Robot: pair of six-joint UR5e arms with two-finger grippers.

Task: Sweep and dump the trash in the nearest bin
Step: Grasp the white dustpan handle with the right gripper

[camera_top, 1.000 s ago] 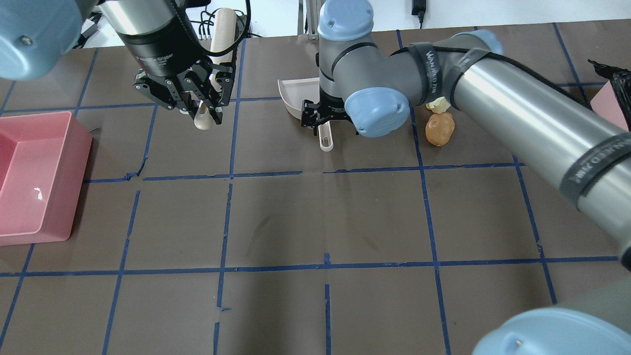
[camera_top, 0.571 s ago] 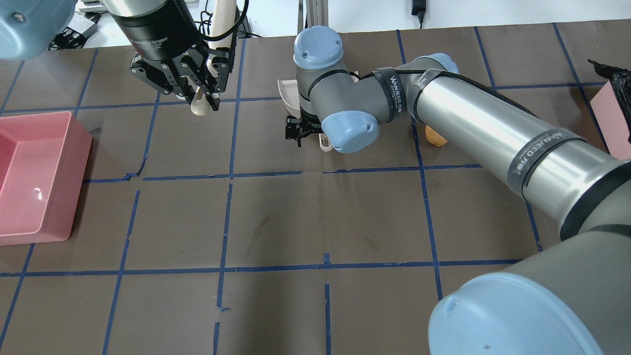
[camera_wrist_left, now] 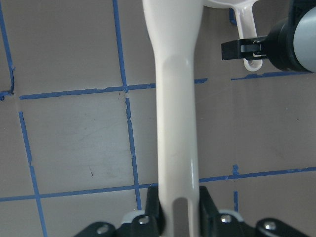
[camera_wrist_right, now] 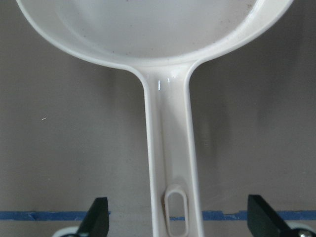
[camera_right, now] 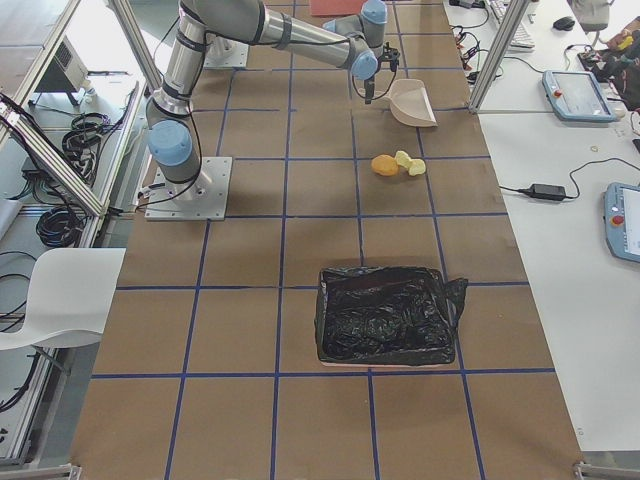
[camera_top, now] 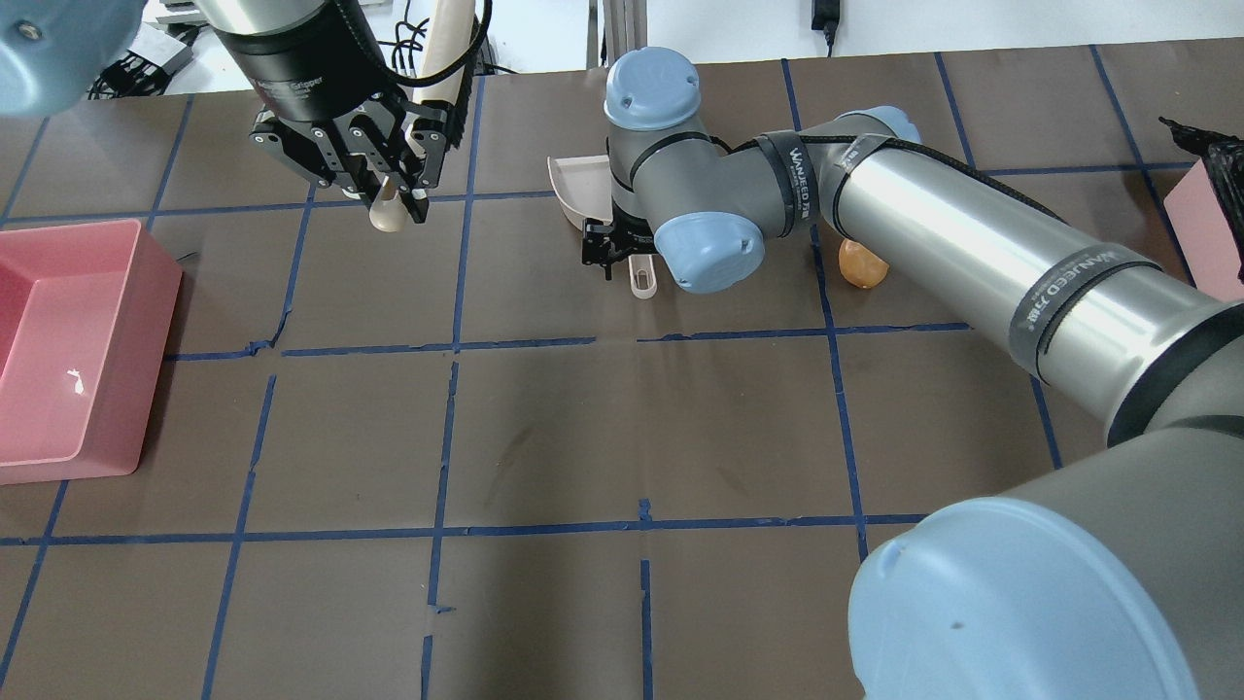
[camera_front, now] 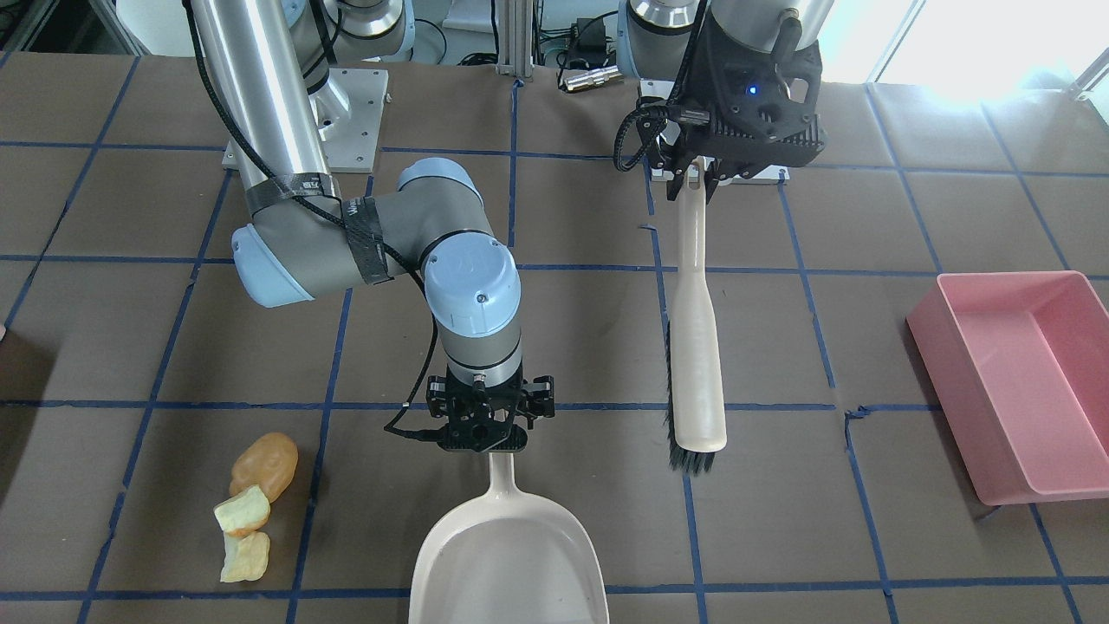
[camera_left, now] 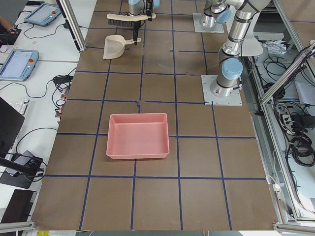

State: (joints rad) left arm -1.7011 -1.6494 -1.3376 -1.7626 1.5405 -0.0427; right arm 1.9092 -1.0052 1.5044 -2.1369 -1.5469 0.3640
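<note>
A pink bin sits at the table's left end and a black-lined bin at its right end. Three trash pieces lie right of the single dustpan: an orange lump, a pale chunk seemingly touching it, and a second pale chunk. From overhead, the right arm hides both chunks. The right gripper is spread wide astride the dustpan handle. The left gripper clamps the one brush.

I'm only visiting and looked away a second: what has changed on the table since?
The right gripper lowered toward the dustpan handle, jaws open, holding nothing; its arm swung over the trash. The left gripper, shut on the brush, carried it slightly away from the robot. Dustpan, orange lump and pink bin stayed put.
</note>
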